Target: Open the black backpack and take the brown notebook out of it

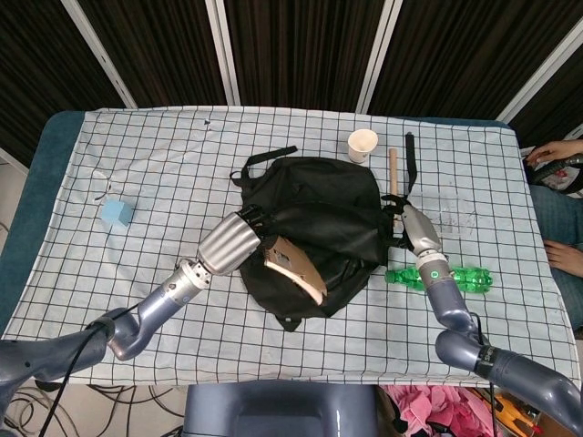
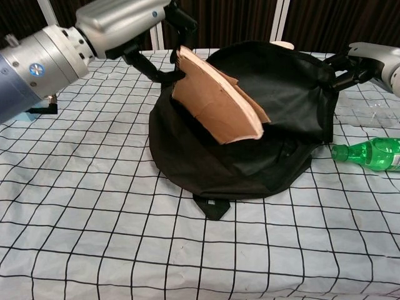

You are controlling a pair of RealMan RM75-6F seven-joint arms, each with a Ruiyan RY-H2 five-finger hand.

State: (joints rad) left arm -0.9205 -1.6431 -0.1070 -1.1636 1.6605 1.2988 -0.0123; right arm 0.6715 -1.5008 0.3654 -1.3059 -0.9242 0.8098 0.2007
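Observation:
The black backpack (image 1: 319, 228) (image 2: 269, 119) lies open in the middle of the checked cloth. My left hand (image 1: 239, 240) (image 2: 134, 25) grips the brown notebook (image 1: 293, 266) (image 2: 215, 100) by its left edge and holds it lifted and tilted above the bag's opening. Over at the bag's right side, my right hand (image 1: 412, 223) (image 2: 365, 62) holds the black fabric of its upper edge raised.
A green plastic bottle (image 1: 446, 278) (image 2: 369, 154) lies right of the bag. A paper cup (image 1: 362, 145), a wooden stick (image 1: 393, 171) and a clear plastic cup (image 1: 455, 211) sit behind and right. A blue block (image 1: 117, 213) rests far left. A person's arm shows at the right edge.

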